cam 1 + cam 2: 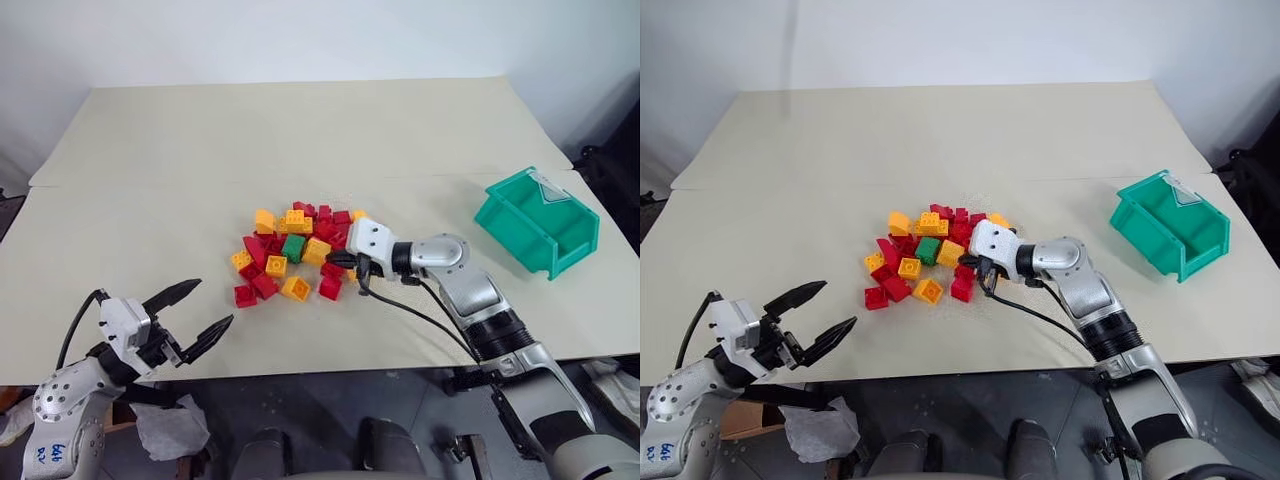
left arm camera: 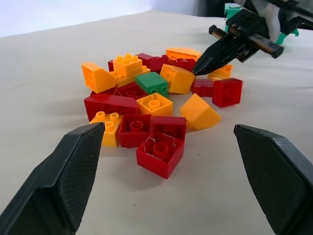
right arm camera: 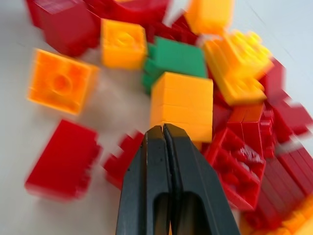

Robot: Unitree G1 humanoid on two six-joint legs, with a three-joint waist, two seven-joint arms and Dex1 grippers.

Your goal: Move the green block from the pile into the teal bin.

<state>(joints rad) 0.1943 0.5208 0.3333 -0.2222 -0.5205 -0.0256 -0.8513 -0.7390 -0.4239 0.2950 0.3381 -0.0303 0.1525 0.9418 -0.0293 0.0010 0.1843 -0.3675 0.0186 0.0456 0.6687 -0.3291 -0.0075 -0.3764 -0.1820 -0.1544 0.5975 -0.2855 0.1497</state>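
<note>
While my right gripper [image 1: 338,260] sits pinched shut, empty, at the pile [image 1: 292,252] mid-table, the green block [image 1: 293,247] lies untouched (left gripper [image 1: 196,312] gapes, holding nothing).

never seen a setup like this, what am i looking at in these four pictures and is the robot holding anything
This is a two-armed humanoid robot at a table. Two pictures come from a stereo camera on its head, looking down over the arms. The other two come from cameras on each wrist, looking along that arm's own black fingers.

On the table lies a pile of red and yellow-orange toy bricks with one green block in it, and a teal bin off to the robot's right.

The right pincer is shut at the edge of the pile, its tips by a yellow brick just right of the green one; it holds nothing. The left pincer is open near the table's front edge, also holding nothing.
</note>
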